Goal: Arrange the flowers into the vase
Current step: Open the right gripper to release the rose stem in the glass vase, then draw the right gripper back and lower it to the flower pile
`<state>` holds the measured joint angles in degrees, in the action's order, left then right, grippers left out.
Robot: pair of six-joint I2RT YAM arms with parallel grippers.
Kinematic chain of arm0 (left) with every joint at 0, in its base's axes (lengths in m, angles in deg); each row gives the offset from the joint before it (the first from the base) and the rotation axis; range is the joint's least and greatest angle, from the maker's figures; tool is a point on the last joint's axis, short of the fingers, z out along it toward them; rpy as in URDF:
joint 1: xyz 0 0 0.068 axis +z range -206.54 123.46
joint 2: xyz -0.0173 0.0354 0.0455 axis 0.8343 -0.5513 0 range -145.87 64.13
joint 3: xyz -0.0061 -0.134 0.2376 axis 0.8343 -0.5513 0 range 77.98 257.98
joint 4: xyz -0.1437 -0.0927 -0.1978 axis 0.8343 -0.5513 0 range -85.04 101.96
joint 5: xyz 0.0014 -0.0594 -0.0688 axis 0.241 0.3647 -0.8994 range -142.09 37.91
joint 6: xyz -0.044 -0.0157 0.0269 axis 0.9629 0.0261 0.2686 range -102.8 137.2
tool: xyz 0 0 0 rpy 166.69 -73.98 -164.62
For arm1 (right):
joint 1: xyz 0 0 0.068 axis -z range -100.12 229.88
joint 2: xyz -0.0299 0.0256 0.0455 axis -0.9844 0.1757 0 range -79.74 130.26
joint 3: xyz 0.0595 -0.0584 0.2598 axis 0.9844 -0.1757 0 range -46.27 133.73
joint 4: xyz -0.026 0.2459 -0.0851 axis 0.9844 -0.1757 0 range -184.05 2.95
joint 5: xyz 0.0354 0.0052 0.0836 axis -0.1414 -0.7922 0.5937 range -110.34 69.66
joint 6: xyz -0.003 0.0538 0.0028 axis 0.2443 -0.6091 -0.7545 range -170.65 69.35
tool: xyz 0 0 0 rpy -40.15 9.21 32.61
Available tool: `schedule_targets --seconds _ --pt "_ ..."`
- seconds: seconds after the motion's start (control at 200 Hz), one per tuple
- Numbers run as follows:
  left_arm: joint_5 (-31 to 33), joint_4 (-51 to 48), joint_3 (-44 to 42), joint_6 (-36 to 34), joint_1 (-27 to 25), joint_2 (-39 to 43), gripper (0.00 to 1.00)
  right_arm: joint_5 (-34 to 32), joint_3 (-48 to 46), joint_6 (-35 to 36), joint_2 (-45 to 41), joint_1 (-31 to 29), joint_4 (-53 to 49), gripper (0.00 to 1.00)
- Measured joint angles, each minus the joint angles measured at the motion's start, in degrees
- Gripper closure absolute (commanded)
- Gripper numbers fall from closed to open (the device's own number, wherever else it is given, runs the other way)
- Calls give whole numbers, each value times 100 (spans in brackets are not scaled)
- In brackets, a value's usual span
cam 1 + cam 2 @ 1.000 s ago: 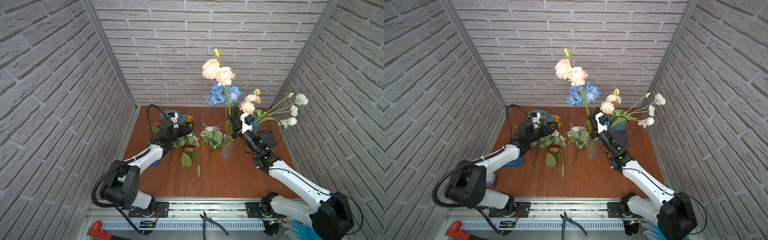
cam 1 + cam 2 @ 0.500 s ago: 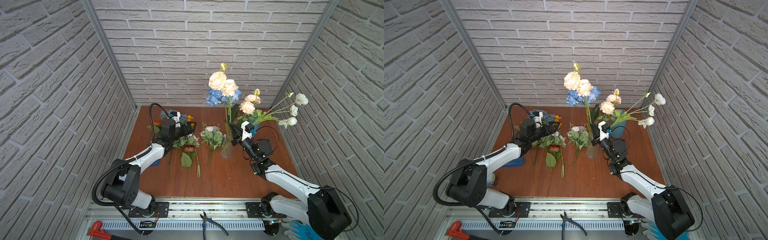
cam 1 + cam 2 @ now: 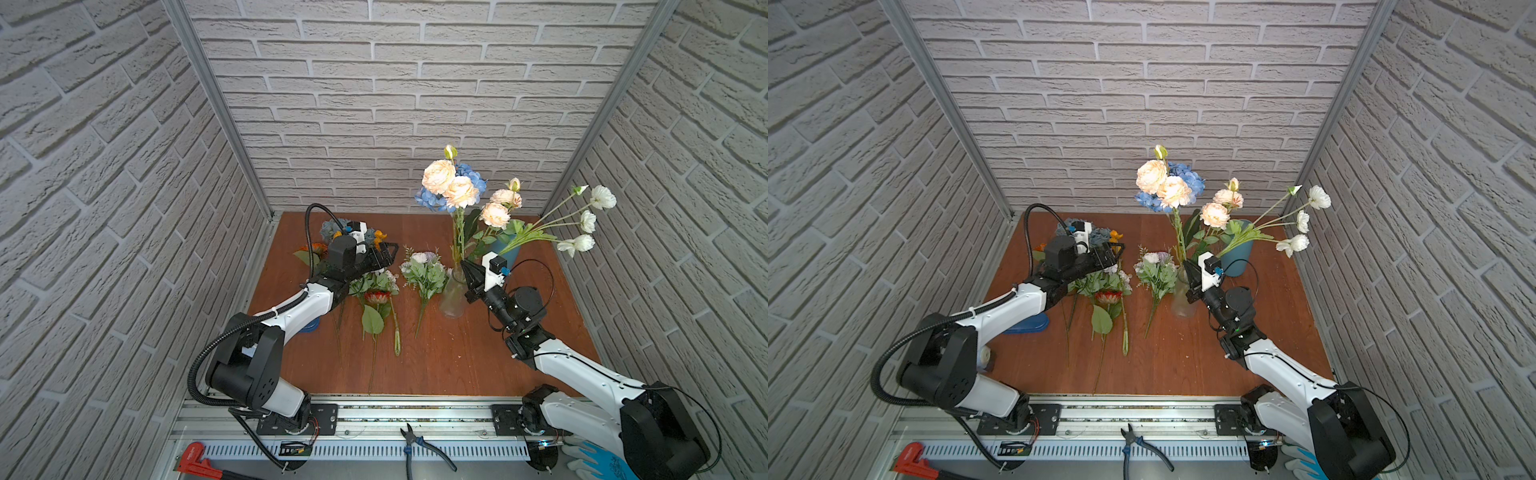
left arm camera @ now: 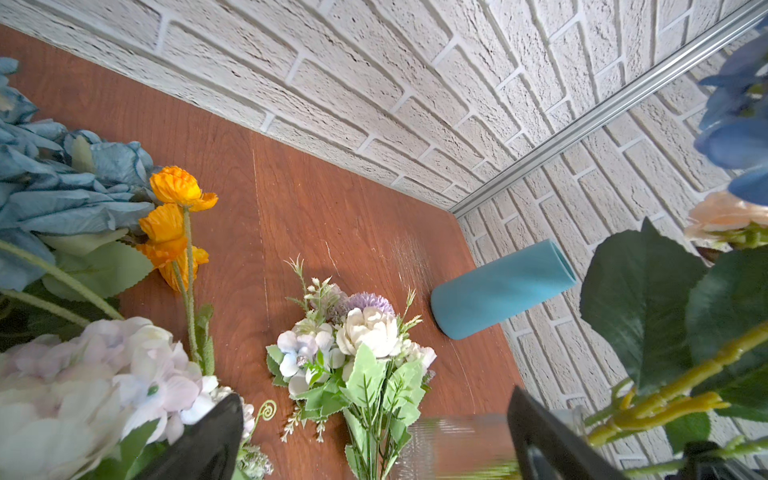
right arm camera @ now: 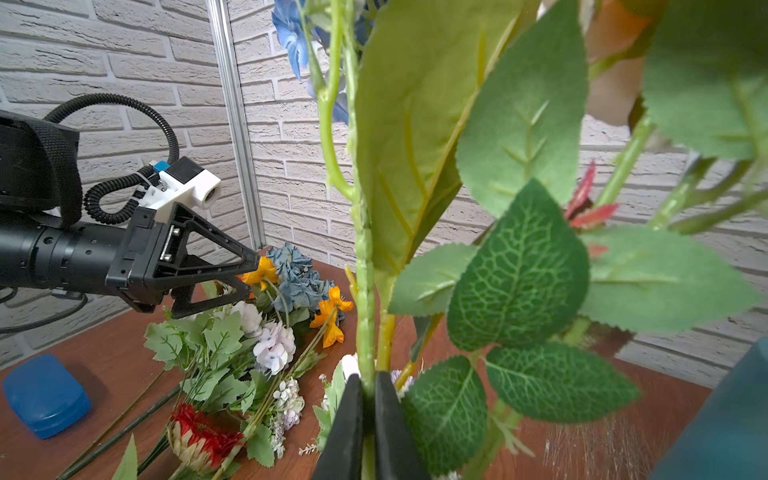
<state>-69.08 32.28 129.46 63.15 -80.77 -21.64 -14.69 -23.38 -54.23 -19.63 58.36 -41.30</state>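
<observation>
Rose stem [image 5: 364,266] has been lowered into the vase [image 3: 453,297], still clamped by right hand [image 5: 368,386], release pending; left hand [image 5: 251,276] held open

Peach roses [image 3: 438,176], blue hydrangea [image 3: 428,199], white poppies [image 3: 602,196], orange blooms [image 4: 178,189], a red daisy [image 5: 203,436], green stems everywhere lol. Table [image 3: 457,357] is reddish-brown woodgrain, container [image 4: 503,286] teal, walls [image 3: 415,83] pale grey brick pattern.
</observation>
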Motion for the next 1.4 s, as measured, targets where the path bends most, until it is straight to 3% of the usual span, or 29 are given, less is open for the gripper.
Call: schedule_targets --seconds 0.18,0.485,0.82,1.155,1.4 --pt "2 -48 24 -11 -33 -22 2 -4 0 98 -396 0 -546 70" --pt "2 -61 87 -11 -94 -28 2 109 98 164 -868 0 -1331 68" --pt "164 -299 87 -140 -33 44 2 551 1427 22 -1150 -9 -3239 52" --pt "417 -1010 -9 -251 876 892 2 675 2452 -507 -1283 -299 -5746 51" --pt "715 -1399 -402 -195 1451 1552 2 546 2457 -896 -1019 -1231 -6526 50"
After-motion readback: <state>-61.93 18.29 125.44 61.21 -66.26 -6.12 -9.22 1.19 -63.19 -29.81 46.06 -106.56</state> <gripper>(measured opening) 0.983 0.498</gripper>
